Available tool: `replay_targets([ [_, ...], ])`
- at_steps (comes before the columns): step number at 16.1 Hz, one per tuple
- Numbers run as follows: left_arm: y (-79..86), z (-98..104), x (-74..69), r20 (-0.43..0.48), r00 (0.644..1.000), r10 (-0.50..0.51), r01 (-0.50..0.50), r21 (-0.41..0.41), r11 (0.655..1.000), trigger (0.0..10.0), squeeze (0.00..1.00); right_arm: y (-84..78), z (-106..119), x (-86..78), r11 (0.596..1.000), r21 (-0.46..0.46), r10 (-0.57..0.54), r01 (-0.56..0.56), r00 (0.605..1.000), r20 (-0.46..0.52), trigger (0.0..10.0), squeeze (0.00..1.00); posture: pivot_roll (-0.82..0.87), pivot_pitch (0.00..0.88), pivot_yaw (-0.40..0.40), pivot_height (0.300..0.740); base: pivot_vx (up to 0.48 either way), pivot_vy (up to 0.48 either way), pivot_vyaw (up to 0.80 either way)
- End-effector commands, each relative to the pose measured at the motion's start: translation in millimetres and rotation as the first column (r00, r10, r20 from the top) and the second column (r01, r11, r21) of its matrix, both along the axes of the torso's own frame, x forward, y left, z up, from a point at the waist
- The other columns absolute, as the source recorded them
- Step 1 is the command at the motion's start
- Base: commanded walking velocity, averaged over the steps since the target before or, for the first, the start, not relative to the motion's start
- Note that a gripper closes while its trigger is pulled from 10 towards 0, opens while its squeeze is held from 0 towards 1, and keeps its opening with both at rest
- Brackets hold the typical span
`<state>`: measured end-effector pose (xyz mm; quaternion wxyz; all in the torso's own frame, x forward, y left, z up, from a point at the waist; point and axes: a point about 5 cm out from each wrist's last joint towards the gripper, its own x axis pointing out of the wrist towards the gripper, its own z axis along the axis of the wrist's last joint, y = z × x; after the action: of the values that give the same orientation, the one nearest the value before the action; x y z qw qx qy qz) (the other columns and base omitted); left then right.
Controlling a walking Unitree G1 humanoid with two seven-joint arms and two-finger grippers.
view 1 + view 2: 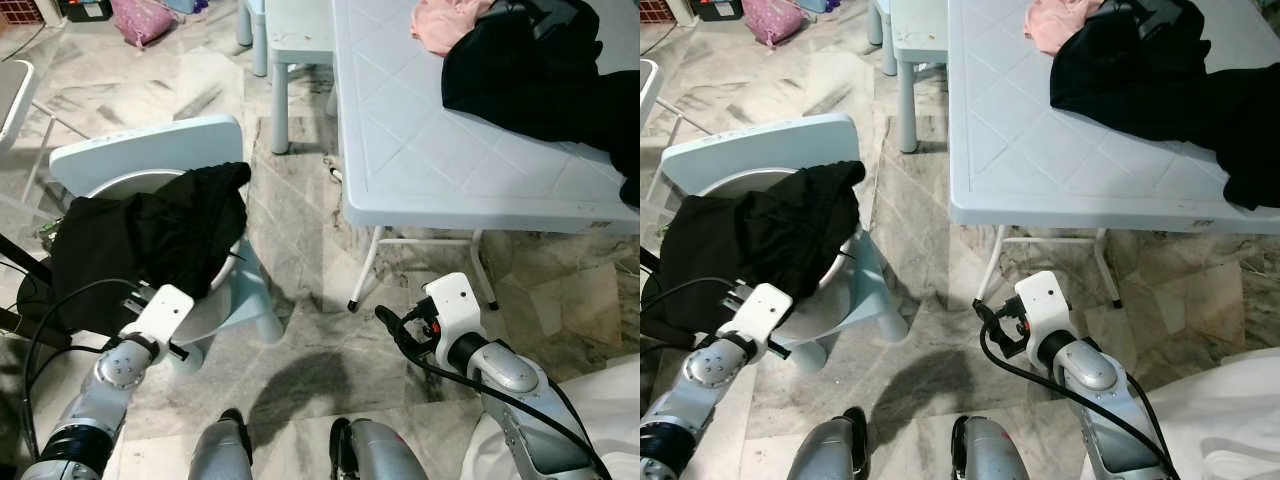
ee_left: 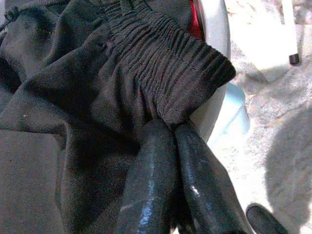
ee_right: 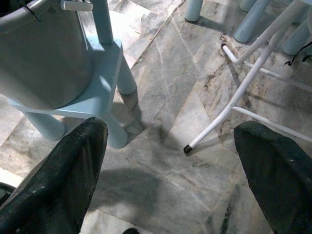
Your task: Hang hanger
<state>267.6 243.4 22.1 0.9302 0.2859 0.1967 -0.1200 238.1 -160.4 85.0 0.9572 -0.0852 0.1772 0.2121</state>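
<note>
left hand (image 2: 168, 127) down at the pale blue chair (image 1: 150, 150) on the robot's left, black fingers (image 2: 146, 185) pressed together and pinching the elastic waistband edge of the black garment (image 1: 150, 240) draped over the chair's seat and round metal basin (image 1: 215, 275). garment spread wide over the seat, one corner reaching up toward the chair's backrest, the gathered waistband hanging over the basin rim; a sliver of red (image 2: 195, 19) just behind the waistband against the white rim in the left wrist view. right hand (image 3: 170, 161) held low over the marble floor (image 1: 300, 350) in front of the pale blue worktop (image 1: 440, 160), fingers (image 3: 63, 180) spread wide apart with nothing between them, pointing at the white folding leg (image 3: 224, 112) of the worktop and the chair's blue legs (image 3: 112, 122). on the worktop, well apart from both hands, a heap of black clothing (image 1: 540, 75) with a pink cloth (image 1: 445, 22) touching its far left side. a small blue stool (image 1: 295, 45) just beyond the worktop's left edge, a pink bag (image 1: 140, 18) on the floor farther back. white fabric (image 1: 610, 420) low on the robot's right beside the right arm. no hanger to be made out anywhere among the clothes; cannot tell whether one lies under the black heaps.
</note>
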Motion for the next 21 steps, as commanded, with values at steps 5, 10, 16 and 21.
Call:
replay_targets([
  [5, -10.1, 1, -1.3, -0.053, 0.976, -0.213, 0.219, 0.177, 0.96, 10.0, 1.0, -3.2, -5, -1.2, 1.0, -0.009, -0.022, 0.022, 1.0, -0.014, 10.0, 0.0, -0.03, 0.206, -0.086, 0.74, 0.0, 0.0, 0.0],
  [10, -5.7, 7, -14.4, -0.12, 0.916, -0.382, 0.4, 0.313, 0.861, 10.0, 1.0, 0.7, -7, -0.6, 1.0, 0.003, -0.017, 0.018, 1.0, -0.015, 10.0, 0.0, -0.02, 0.213, -0.079, 0.74, 0.0, 0.0, 0.0],
  [16, -1.8, 13, -21.1, -0.154, 0.89, -0.43, 0.454, 0.398, 0.797, 10.0, 1.0, 6.3, -9, 0.5, 1.0, 0.016, -0.011, 0.012, 1.0, -0.017, 10.0, 0.0, 0.0, 0.216, -0.073, 0.74, 0.0, 0.0, 0.0],
  [21, 1.0, 21, -1.4, -0.034, 0.936, -0.35, 0.327, 0.451, 0.83, 10.0, 1.0, 6.0, -9, 2.7, 1.0, 0.016, -0.011, 0.012, 1.0, -0.011, 10.0, 0.0, 0.0, 0.21, -0.07, 0.74, 0.0, 0.0, 0.0],
])
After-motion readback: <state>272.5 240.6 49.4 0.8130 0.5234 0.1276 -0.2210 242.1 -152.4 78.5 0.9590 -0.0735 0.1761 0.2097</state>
